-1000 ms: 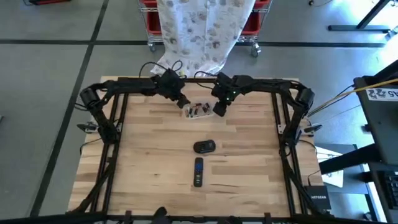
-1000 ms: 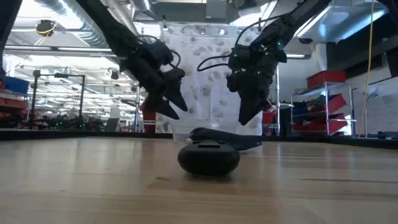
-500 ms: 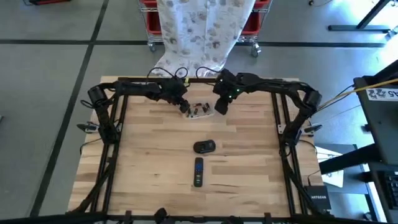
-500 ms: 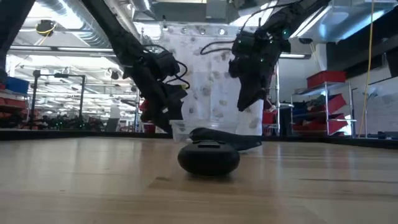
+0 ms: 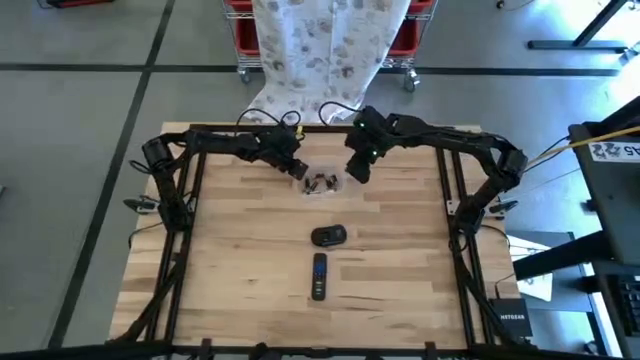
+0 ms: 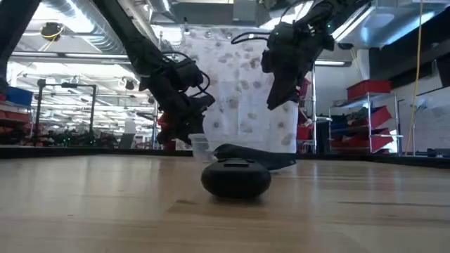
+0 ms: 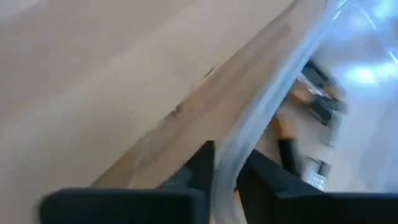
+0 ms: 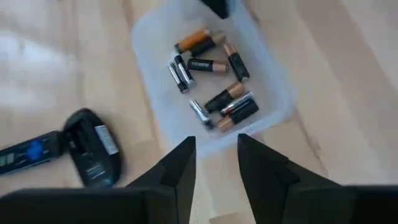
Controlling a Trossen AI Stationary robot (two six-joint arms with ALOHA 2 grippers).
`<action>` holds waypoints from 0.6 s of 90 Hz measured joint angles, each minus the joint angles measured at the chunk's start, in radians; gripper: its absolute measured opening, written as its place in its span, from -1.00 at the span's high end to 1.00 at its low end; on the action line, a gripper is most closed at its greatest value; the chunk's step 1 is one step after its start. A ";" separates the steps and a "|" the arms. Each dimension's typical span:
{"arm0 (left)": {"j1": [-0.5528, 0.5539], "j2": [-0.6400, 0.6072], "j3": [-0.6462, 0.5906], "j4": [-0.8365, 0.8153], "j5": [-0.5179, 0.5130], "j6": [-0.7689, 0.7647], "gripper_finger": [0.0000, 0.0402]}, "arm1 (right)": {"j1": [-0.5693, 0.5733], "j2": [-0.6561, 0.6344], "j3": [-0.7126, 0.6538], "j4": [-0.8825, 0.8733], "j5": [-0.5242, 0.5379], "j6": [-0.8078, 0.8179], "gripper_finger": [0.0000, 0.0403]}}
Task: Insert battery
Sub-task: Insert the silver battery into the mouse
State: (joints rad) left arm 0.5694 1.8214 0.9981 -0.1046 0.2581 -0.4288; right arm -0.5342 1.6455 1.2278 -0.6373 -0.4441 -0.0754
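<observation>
Setting: a wooden table (image 5: 230, 260) seen from above, with two dark robot arms reaching in from its left and right sides.
Battery tray: a small clear plastic tray (image 8: 273, 93) sits near the far edge of the table, between the two grippers; several loose batteries (image 8: 214, 90) lie inside it.
Left gripper: the left gripper (image 7: 225, 171) is at the tray's rim, its two fingers closed on the clear wall, holding the tray in place.
Right gripper: the right gripper (image 5: 357, 170) hovers above the tray on its right side, clear of it; its fingers (image 8: 180, 171) stand a little apart with nothing between them.
Mouse: a black computer mouse (image 5: 328, 236) lies mid-table, well apart from the tray; in the right wrist view a label (image 8: 102, 140) shows on it, so it appears to lie underside up.
Remote: a slim dark remote (image 5: 319, 277) lies just nearer than the mouse.
Step in hand: no battery is picked yet; the arms look set for taking one from the tray while the left steadies it.
Next move: the right gripper likely needs to drop into the tray, close on a single battery, then carry it to the device's battery bay.
Unclear: which device takes the battery cannot be told.
</observation>
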 joint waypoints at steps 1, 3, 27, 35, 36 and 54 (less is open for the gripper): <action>0.000 0.000 0.000 0.001 -0.002 -0.004 0.90 | 0.001 0.000 0.000 0.000 -0.002 -0.003 0.49; 0.000 0.000 0.000 0.004 -0.007 -0.010 0.90 | 0.004 0.000 0.000 0.000 -0.003 -0.007 0.49; -0.020 -0.056 0.002 0.045 -0.125 -0.056 0.90 | 0.012 0.008 0.000 0.017 -0.019 -0.088 0.49; -0.037 -0.079 0.011 0.038 -0.186 -0.043 0.90 | 0.012 0.011 -0.001 0.040 -0.006 -0.109 0.49; -0.039 -0.081 0.012 0.038 -0.195 -0.038 0.90 | 0.012 0.012 -0.001 0.046 -0.005 -0.109 0.49; -0.098 -0.118 0.062 0.032 -0.349 0.054 0.90 | 0.013 0.024 -0.001 0.114 0.016 -0.110 0.49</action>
State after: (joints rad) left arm 0.4713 1.7037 1.0602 -0.0725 -0.0910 -0.3745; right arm -0.5213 1.6695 1.2270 -0.5232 -0.4286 -0.1852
